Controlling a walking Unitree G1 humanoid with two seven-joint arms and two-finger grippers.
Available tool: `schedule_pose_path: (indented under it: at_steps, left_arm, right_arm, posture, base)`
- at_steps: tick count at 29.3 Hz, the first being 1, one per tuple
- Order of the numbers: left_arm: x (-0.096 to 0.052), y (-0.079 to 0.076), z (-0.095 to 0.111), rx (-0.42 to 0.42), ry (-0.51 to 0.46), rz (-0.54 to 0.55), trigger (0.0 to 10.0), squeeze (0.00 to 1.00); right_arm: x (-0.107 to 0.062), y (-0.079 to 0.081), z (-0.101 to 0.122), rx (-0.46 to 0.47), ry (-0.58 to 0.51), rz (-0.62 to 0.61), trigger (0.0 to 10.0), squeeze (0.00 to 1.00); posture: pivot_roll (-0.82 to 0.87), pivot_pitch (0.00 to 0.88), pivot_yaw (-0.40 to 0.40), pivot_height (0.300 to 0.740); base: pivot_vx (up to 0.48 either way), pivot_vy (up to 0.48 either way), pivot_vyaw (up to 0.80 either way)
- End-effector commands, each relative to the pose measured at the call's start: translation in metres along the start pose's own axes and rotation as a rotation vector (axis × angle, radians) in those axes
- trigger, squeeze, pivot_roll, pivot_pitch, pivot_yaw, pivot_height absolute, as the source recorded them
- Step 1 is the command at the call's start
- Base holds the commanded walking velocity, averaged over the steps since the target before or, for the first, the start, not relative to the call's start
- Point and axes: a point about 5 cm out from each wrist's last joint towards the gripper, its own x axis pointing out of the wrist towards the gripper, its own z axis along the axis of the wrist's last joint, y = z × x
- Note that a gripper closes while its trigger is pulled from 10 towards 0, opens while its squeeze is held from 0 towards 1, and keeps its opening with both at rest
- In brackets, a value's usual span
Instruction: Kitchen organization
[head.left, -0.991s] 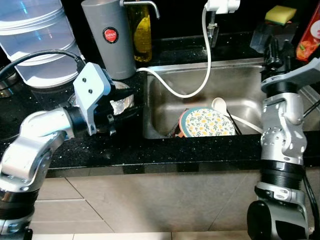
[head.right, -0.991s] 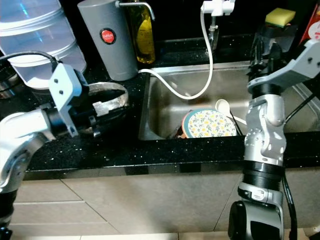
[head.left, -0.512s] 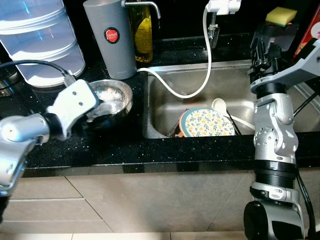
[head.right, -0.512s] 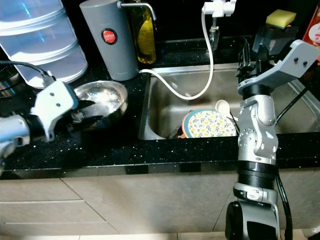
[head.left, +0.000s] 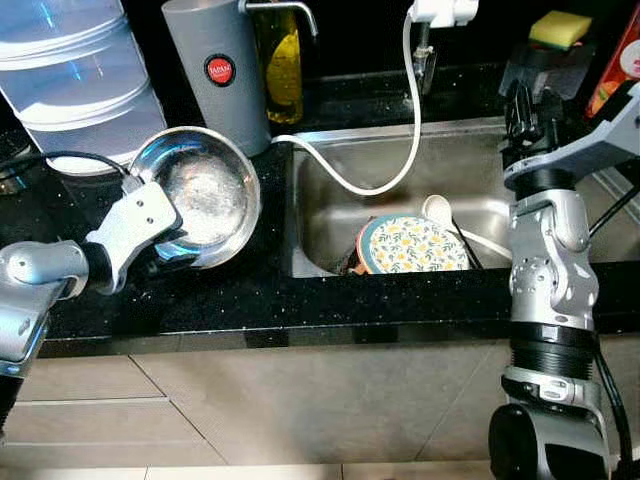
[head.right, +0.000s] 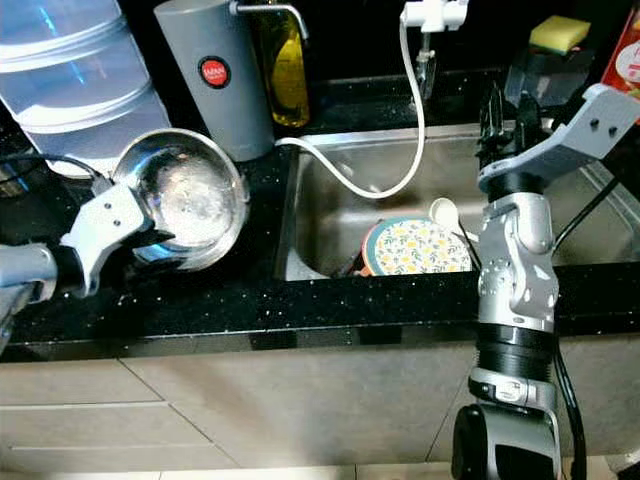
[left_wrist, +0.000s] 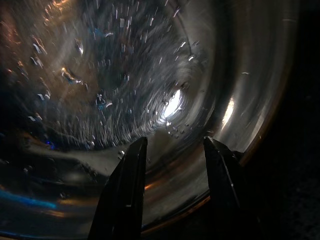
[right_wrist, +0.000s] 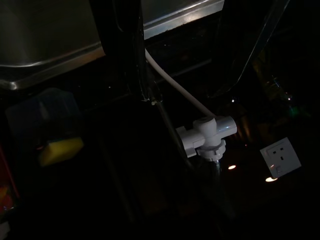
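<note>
A wet steel bowl (head.left: 203, 196) stands tilted on its edge over the black counter (head.left: 260, 300) left of the sink (head.left: 470, 135), its inside turned up toward me. My left gripper (head.left: 172, 248) is shut on the bowl's near rim. In the left wrist view both black fingers (left_wrist: 125, 195) lie against the shiny inner wall of the bowl (left_wrist: 115, 85). My right gripper (head.right: 503, 108) is raised over the sink's right side, open, fingers pointing up and holding nothing. A floral plate (head.left: 412, 245) and a white spoon (head.left: 437, 208) lie in the sink.
A grey canister (head.left: 215, 70), an oil bottle (head.left: 281, 62) and stacked clear containers (head.left: 70, 85) stand behind the bowl. A white hose (head.left: 400, 165) hangs from the tap (right_wrist: 207, 135) into the sink. A yellow sponge (head.left: 560, 28) and a red packet (head.left: 622, 65) sit at the back right.
My left gripper has raised the steel bowl from lying nearly flat to tilted up, its inside now facing me. The right arm has hardly moved.
</note>
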Motion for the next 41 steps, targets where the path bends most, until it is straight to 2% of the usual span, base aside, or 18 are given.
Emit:
schedule_pose_path:
  at_steps: [1,6,12,22,24,25,28,29,30,33,34,35,41]
  left_arm:
    - [-0.005,0.003,-0.008,0.049,0.067,-0.005,10.0,0.00]
    - [-0.007,0.016,0.007,0.043,-0.039,0.085,10.0,0.00]
    - [-0.009,0.030,0.012,0.039,-0.066,0.187,10.0,0.00]
    - [-0.009,0.037,0.019,0.043,-0.122,0.224,10.0,0.00]
    - [-0.012,0.040,0.031,0.053,-0.195,0.239,10.0,0.00]
    - [-0.012,0.040,0.031,0.053,-0.195,0.239,10.0,0.00]
    - [-0.020,0.048,0.060,0.028,-0.384,0.261,10.0,0.00]
    - [-0.020,0.048,0.060,0.028,-0.384,0.261,10.0,0.00]
    - [-0.022,0.049,0.065,0.011,-0.424,0.260,10.0,0.00]
    - [-0.022,0.048,0.073,-0.032,-0.481,0.208,10.0,0.00]
    - [-0.015,0.030,0.075,-0.047,-0.485,0.045,10.0,0.00]
    - [-0.011,0.023,0.075,-0.056,-0.480,-0.026,10.0,0.00]
    - [-0.002,0.011,0.071,-0.094,-0.456,-0.152,10.0,0.00]
  right_arm:
    - [0.000,0.001,0.000,-0.003,0.001,-0.001,10.0,0.00]
    - [0.001,0.003,-0.001,0.002,0.004,0.008,10.0,0.00]
    - [0.002,0.006,-0.003,0.005,0.011,0.019,10.0,0.00]
    - [0.003,0.007,-0.004,0.004,0.013,0.028,10.0,0.00]
    - [0.003,0.007,-0.004,0.002,0.012,0.028,10.0,0.00]
    - [0.003,0.007,-0.004,0.002,0.012,0.028,10.0,0.00]
    - [0.003,0.006,-0.004,0.001,0.012,0.027,10.0,0.00]
    - [0.003,0.006,-0.004,0.001,0.012,0.027,10.0,0.00]
    - [0.003,0.006,-0.004,0.001,0.012,0.027,10.0,0.00]
    - [0.004,0.007,-0.004,0.003,0.013,0.028,10.0,0.00]
    - [0.004,0.008,-0.005,0.005,0.013,0.030,10.0,0.00]
    - [0.004,0.008,-0.005,0.006,0.012,0.030,10.0,0.00]
    - [0.003,0.007,-0.005,0.005,0.012,0.025,10.0,0.00]
  posture:
    - [0.06,0.000,0.089,0.740]
    - [0.07,0.000,0.080,0.740]
    - [0.07,0.000,0.073,0.740]
    - [0.08,0.000,0.068,0.740]
    - [0.07,0.000,0.071,0.740]
    - [0.07,0.000,0.071,0.740]
    - [0.07,0.000,0.070,0.740]
    - [0.07,0.000,0.070,0.740]
    - [0.07,0.000,0.070,0.740]
    - [0.07,0.000,0.070,0.740]
    - [0.07,0.000,0.071,0.740]
    - [0.07,0.000,0.072,0.740]
    - [0.07,0.000,0.079,0.740]
  base:
    - [0.000,0.000,0.00]
    - [0.000,0.000,0.00]
    - [0.000,0.000,0.00]
    - [0.000,0.000,0.00]
    - [0.000,0.000,0.00]
    - [0.000,0.000,0.00]
    - [0.000,0.000,0.00]
    - [0.000,0.000,0.00]
    - [0.000,0.000,0.00]
    - [0.000,0.000,0.00]
    - [0.000,0.000,0.00]
    - [0.000,0.000,0.00]
    - [0.000,0.000,0.00]
